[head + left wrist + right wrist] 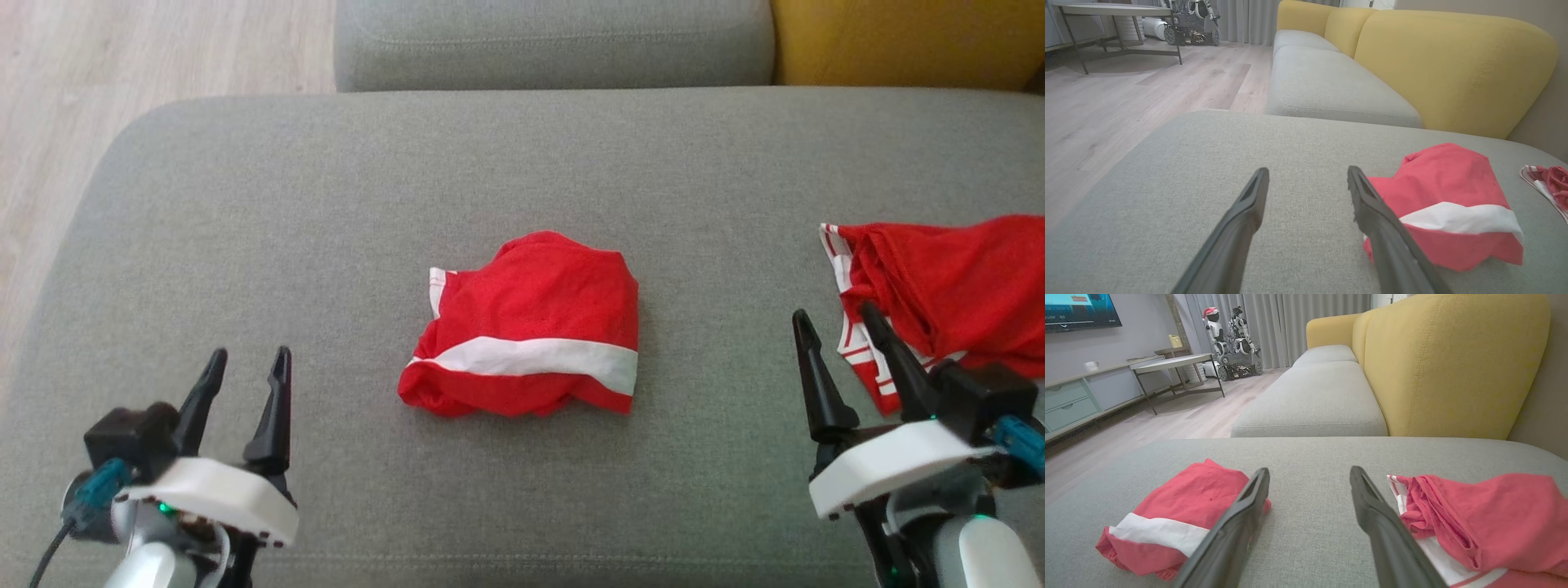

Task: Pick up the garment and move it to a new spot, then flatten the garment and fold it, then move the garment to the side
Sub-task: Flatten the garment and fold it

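Red fabric with one broad white band, the folded garment lies as a compact bundle on the grey woven sofa cushion. It is ahead of both pairs of fingers and between them: forward and to the right of the left fingers, forward and to the left of the right fingers, touching neither. Both pairs stand spread apart and hold nothing. That reads as deliberate clearance. With the dark tips open and well short of the cloth, nothing can snag a layer and pull the fold loose. The bundle also sits midway, where either arm could reach it for the last step, the move to the side, which looks not yet done.

The bundle is wider than it is deep, so its long axis runs crosswise to the direction the fingers point. The white band follows that axis along the edge nearest the fingers. The rounded red edge faces away from them, toward the yellow upholstered backrest. A bit of white-striped trim peeks out at the far corner on the left fingers' side.

A second, crumpled red garment with thin white stripes lies just beyond and outside the right fingers; the outer finger does not touch it. It probably limits free room on that side, so the bare cushion past the left fingers seems the easier place to set the bundle.
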Robot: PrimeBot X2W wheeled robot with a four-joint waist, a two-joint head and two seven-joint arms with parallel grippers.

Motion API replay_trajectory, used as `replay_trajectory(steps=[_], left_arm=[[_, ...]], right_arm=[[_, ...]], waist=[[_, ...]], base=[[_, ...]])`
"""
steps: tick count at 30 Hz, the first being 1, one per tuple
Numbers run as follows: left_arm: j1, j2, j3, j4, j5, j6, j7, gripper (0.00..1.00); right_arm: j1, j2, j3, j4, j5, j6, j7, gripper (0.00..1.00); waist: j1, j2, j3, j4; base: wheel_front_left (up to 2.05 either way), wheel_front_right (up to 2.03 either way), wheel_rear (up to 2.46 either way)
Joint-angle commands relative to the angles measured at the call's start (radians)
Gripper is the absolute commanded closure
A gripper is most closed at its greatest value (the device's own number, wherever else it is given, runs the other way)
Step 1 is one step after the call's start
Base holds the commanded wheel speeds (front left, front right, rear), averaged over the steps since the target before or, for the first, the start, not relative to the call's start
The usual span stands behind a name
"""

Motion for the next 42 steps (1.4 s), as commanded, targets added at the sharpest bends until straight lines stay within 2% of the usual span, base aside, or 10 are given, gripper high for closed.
replay_trajectory(steps=[1, 13, 16, 22, 31, 36, 42], left_arm=[[-0.037, 0.032, 0.046, -0.041, 0.000, 0.007, 0.002, 0.00], [-0.022, 0.037, 0.036, -0.073, -0.006, 0.022, 0.027, 0.00], [-0.037, 0.034, 0.033, -0.072, -0.017, 0.011, 0.032, 0.00], [-0.174, 0.018, 0.006, 0.027, -0.051, -0.067, 0.065, 0.00], [-0.380, -0.056, -0.076, 0.336, -0.124, -0.225, 0.146, 0.00], [-0.428, -0.091, -0.139, 0.473, -0.154, -0.264, 0.181, 0.00], [-0.441, -0.100, -0.189, 0.562, -0.180, -0.273, 0.221, 0.00]], right_arm=[[-0.024, -0.004, 0.018, -0.042, -0.008, -0.001, 0.003, 0.00], [-0.018, -0.004, 0.016, -0.051, 0.002, -0.001, 0.009, 0.00], [-0.021, -0.004, 0.015, -0.053, 0.003, -0.001, 0.008, 0.00], [-0.045, -0.004, 0.025, -0.059, 0.001, -0.001, 0.011, 0.00], [-0.084, -0.004, 0.056, -0.052, 0.006, -0.001, 0.009, 0.00], [-0.091, -0.004, 0.058, -0.039, 0.012, -0.001, 0.000, 0.00], [-0.094, -0.004, 0.055, -0.029, 0.022, -0.001, -0.010, 0.00]], waist=[[0.0000, 0.0000, -0.003, 0.000], [0.0000, 0.0000, -0.001, 0.004], [0.0000, 0.0000, 0.009, 0.007], [0.0000, 0.0000, 0.049, 0.005], [0.0000, 0.0000, 0.136, -0.043], [0.0000, 0.0000, 0.159, -0.067], [0.0000, 0.0000, 0.165, -0.078]], base=[[0.00, 0.00, 0.00], [0.00, 0.00, 0.00], [0.00, 0.00, 0.00], [0.00, 0.00, 0.00], [0.00, 0.00, 0.00], [0.00, 0.00, 0.00], [0.00, 0.00, 0.00]])
